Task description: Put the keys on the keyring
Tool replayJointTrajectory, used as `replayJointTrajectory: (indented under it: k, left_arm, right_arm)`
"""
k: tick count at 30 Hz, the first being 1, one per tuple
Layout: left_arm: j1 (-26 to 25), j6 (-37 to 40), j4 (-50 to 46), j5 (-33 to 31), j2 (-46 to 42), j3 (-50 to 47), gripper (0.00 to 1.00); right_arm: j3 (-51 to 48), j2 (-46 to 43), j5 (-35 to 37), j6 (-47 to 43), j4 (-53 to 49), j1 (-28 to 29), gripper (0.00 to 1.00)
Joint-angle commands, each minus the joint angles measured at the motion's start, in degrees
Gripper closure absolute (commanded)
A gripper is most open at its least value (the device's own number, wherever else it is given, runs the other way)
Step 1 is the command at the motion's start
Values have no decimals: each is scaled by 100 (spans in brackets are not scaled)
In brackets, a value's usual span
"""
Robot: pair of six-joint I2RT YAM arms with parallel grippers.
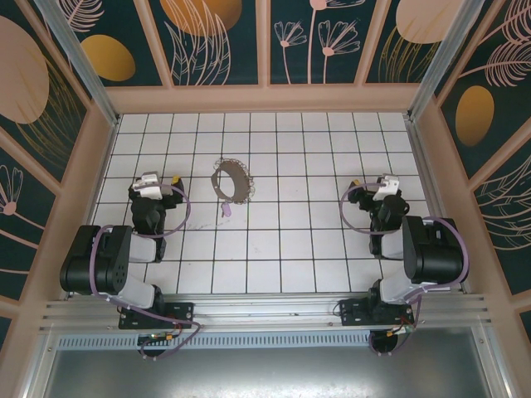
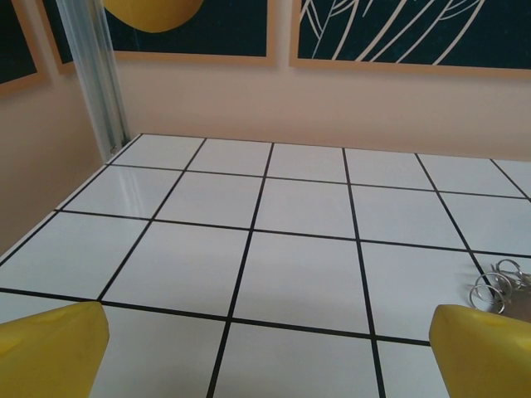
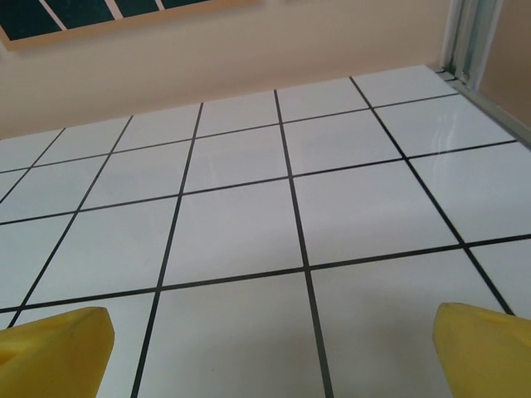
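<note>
The keyring point(image 1: 231, 181), a thin grey-brown chain loop, lies on the white tiled floor left of centre. A tiny pale lilac key point(image 1: 225, 211) lies just in front of it. My left gripper point(image 1: 158, 180) hovers a couple of tiles to the left of the loop, open and holding nothing. In the left wrist view its yellow fingertips point(image 2: 51, 348) stand wide apart over bare tile, and small metal rings of the keyring point(image 2: 496, 288) show at the right edge. My right gripper point(image 1: 377, 186) is open over the right side, its yellow fingertips point(image 3: 55, 347) spread over bare tile.
Peach walls with dark floral panels point(image 1: 220, 41) enclose the tiled floor on three sides. Aluminium posts point(image 2: 95, 79) stand in the far corners. The arm bases sit on a metal rail point(image 1: 265, 311) at the near edge.
</note>
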Motion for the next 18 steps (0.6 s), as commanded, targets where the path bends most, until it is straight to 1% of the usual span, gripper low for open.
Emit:
replayJointTrajectory:
  k: [1,2,3,18]
  left_arm:
    - [40,-52,60,-74,41,76,1]
    - [40,-41,63,-74,38,73,1]
    - [40,-38,68,-71,36,71,1]
    - [40,-38,112,-79,9,38,1]
  right_arm:
    - [64,-11,402,-145,310,186,1]
    - [68,-9,422,-149,319,212,1]
    - [105,-5,269,-119,240,142,1]
    - [117,-5,127,-108,224,76,1]
